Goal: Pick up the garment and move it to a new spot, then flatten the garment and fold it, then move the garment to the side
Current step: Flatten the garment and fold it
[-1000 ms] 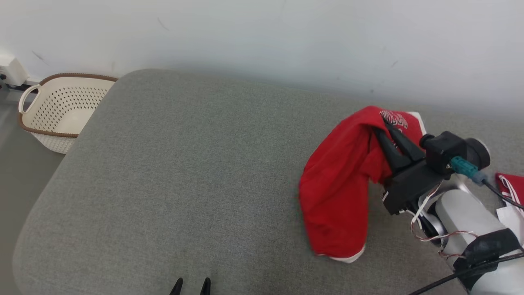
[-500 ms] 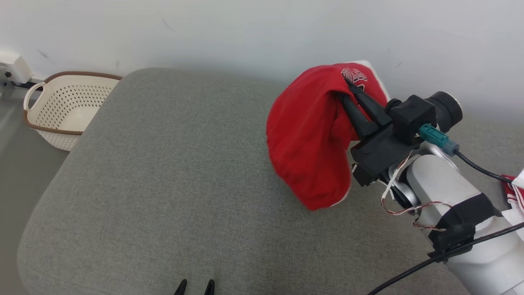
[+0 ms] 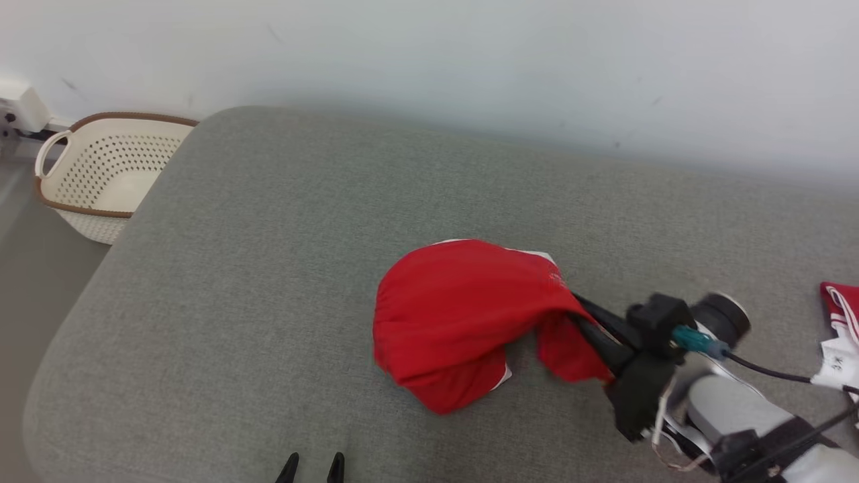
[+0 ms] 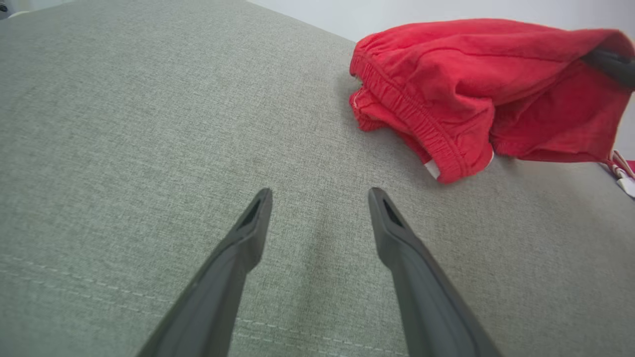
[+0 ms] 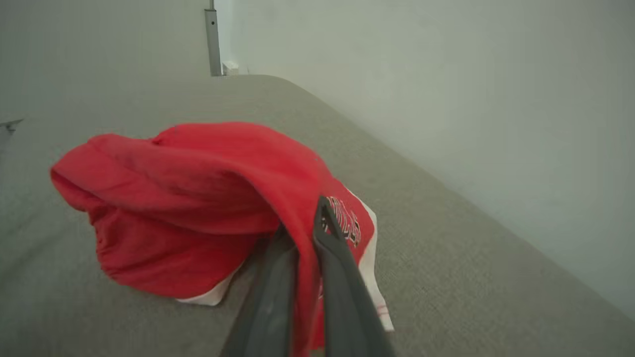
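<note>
We hold the red garment [image 3: 456, 322] in our right claw [image 3: 590, 329], whose two dark fingers are pressed together with a fold of the cloth pinched between them. In the right wrist view the fabric runs down between the fingers [image 5: 342, 277], and black-and-white lettering shows on the cloth just beside the tips. The garment is bunched into a rounded heap. Its left part rests on the grey cushion [image 3: 268, 268], while the pinched end is raised and drapes over the claw. A white trim peeks out along its lower edge.

The garment lies a little right of the cushion's middle, well apart from the cream perforated basket [image 3: 100, 174] that stands on the floor beyond the cushion's far left corner. It is also apart from the pale wall [image 3: 470, 60] behind the cushion.

Our left claw [image 3: 313, 466] shows at the bottom edge of the head view. In the left wrist view its fingers [image 4: 238, 258] stand spread wide with nothing between them, just above the bare cushion. The garment's gathered elastic waistband faces that claw from the upper right.

At the right edge of the head view another red-and-white cloth [image 3: 839, 308] lies on the cushion with a white tag [image 3: 835, 362] beside it. We cannot tell what kind of piece it is.
</note>
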Controlling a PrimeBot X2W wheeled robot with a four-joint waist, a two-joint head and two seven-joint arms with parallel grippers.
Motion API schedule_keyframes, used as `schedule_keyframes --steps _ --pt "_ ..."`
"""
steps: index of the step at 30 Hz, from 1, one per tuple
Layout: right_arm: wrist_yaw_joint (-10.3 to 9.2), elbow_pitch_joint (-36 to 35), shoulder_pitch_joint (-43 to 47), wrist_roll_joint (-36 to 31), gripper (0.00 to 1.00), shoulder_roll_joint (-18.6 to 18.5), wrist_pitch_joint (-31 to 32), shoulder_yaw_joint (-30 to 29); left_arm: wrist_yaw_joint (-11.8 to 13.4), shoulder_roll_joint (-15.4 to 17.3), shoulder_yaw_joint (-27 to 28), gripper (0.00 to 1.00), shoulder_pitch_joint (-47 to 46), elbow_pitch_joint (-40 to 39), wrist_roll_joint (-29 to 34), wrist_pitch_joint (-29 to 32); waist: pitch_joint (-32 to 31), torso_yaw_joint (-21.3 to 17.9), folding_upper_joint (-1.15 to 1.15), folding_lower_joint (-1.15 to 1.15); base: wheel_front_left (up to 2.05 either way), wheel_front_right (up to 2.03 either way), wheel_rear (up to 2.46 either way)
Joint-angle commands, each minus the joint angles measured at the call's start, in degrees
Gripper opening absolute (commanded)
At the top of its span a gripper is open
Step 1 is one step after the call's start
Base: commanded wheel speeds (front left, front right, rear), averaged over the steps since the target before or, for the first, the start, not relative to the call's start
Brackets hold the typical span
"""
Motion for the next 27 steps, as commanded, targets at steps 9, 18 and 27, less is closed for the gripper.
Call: schedule_keyframes --steps 9,18,27 --pt "0.00 3.77 4.37 4.75 0.09 -5.95 -0.24 3.46 -0.35 0.06 1.05 1.00 -1.87 -1.02 0.84 -0.23 0.64 -3.50 0.00 0.00 0.00 0.00 0.00" --pt "0.00 4.16 7.92 7.72 1.00 -4.41 -0.23 -4.69 -0.85 0.05 2.71 1.00 -5.05 -2.96 2.24 -0.23 0.07 -5.61 0.00 0.00 0.00 0.00 0.00" --pt "0.00 -0.73 16.14 -2.61 1.00 0.86 -0.23 -28.42 -0.64 0.04 4.33 1.00 -8.07 -3.15 3.37 -0.23 -0.41 -8.87 0.00 0.00 0.00 0.00 0.00"
